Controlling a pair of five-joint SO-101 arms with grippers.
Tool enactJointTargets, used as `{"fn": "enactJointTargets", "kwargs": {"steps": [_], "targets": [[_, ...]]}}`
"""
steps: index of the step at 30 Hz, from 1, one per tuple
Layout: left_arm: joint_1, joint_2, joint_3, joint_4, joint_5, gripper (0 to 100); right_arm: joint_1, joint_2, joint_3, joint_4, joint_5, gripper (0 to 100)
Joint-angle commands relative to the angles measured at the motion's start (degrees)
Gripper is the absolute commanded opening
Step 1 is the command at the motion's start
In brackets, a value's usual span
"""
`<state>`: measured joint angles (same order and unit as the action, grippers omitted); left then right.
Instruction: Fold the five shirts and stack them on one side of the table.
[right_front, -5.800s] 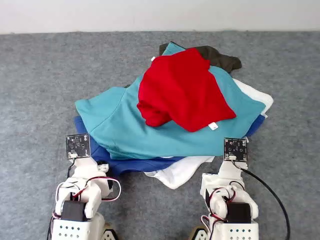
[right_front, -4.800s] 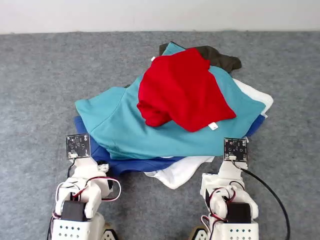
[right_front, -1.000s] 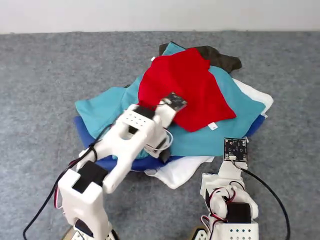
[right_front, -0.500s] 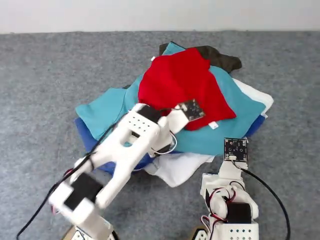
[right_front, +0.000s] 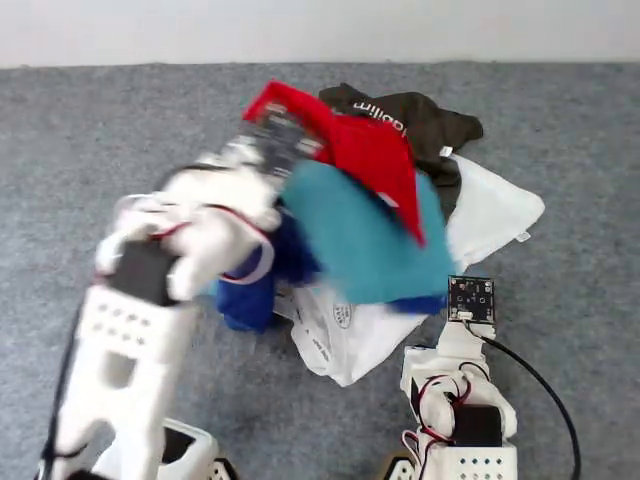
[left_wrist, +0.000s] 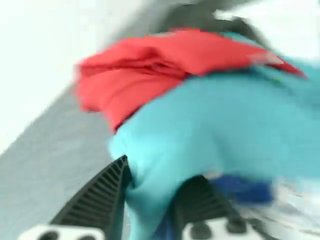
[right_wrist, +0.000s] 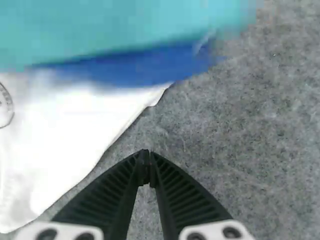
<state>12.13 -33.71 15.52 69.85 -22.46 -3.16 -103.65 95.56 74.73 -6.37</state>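
My left gripper (left_wrist: 155, 192) is shut on the teal shirt (left_wrist: 225, 130) and holds it above the table. The red shirt (left_wrist: 150, 70) lies bunched on top of the lifted teal cloth (right_front: 360, 235). In the high view the left gripper (right_front: 275, 145) is at the pile's back left, with the red shirt (right_front: 365, 150) draped beside it. A blue shirt (right_front: 250, 290) hangs under the teal one. The white shirt (right_front: 490, 210) and a dark shirt (right_front: 410, 125) lie on the grey table. My right gripper (right_wrist: 149, 161) is shut and empty, just short of the white shirt's (right_wrist: 65, 150) edge.
The right arm (right_front: 460, 400) sits folded at the table's front edge. The grey felt table (right_front: 560, 130) has open room on the right, the far left and along the back. A white wall runs behind the table.
The left arm rose from its folded pose, crossed over the pile, took hold of the teal shirt and swung it up and left. Dark and white shirts are now uncovered. Right arm unchanged.
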Motion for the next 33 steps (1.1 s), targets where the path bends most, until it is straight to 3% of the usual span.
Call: {"fn": "enactJointTargets", "kwargs": {"steps": [1, 7, 16, 20, 29, 33], "targets": [[-12.57, -5.8, -1.36, -4.22, -0.62, 1, 0.22, -0.31, 0.79, 0.22, -0.35, 0.9], [-29.45, -10.2, -1.36, -9.67, -0.62, 1, 0.22, -0.31, 0.79, 0.22, -0.35, 0.9], [-47.91, -14.33, -1.01, -13.98, -0.62, 1, 0.22, -0.31, 0.79, 0.22, -0.35, 0.9], [-51.25, -14.07, 1.98, -13.36, -0.53, 1, 0.22, -0.31, 0.79, 0.22, -0.35, 0.9], [-51.6, -14.42, 12.79, -13.45, -0.62, 2, 0.22, -0.31, 0.79, 0.22, -0.35, 0.9], [-51.6, -14.42, 13.23, -11.16, -2.81, 15, 0.22, -0.31, 0.79, 0.22, -0.35, 0.9]]}}
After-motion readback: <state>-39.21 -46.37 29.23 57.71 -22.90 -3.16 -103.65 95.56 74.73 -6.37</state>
